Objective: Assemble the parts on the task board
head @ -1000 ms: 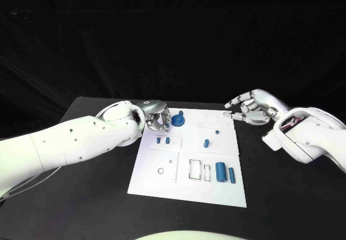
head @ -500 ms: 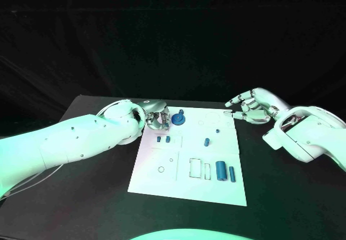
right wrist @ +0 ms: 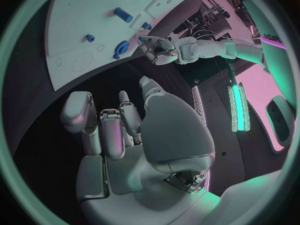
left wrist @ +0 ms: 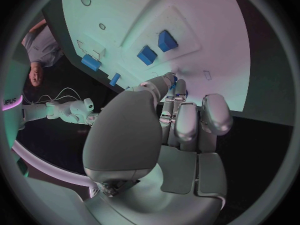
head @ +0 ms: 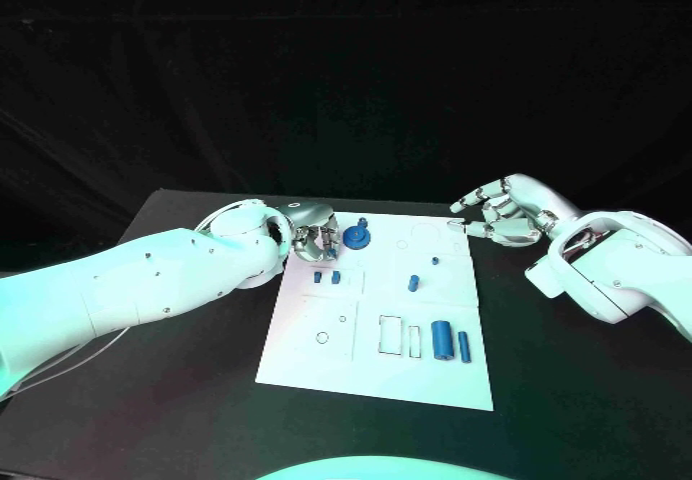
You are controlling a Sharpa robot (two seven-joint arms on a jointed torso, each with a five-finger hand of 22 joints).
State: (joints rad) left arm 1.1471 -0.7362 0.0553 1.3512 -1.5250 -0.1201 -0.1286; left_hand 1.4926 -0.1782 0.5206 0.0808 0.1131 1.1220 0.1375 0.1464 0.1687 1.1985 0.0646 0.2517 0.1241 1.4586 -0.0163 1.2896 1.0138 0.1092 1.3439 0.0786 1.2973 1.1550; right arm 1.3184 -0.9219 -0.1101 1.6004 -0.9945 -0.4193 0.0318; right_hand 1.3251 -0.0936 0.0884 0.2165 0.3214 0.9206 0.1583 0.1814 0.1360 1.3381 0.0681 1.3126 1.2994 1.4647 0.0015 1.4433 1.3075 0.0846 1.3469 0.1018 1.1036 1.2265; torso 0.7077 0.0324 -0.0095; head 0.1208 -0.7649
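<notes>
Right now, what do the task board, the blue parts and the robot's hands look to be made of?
The task board looks like matte white plastic or coated sheet: flat, even, no glare. The blue parts, such as the large cylinder, look like moulded or printed plastic, uniformly coloured and dull. The left hand and right hand look like polished metal or metallised plastic, bright with highlights; which one is unclear.

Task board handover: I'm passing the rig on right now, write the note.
Left hand: fingers curled at the task board's far left corner, beside the round blue part; whether it touches is unclear.
Right hand: open, hovering off the far right corner.
Small blue parts mid-board; two blue cylinders near the front.
The rectangular outlines are unfilled; assembly remains.
</notes>
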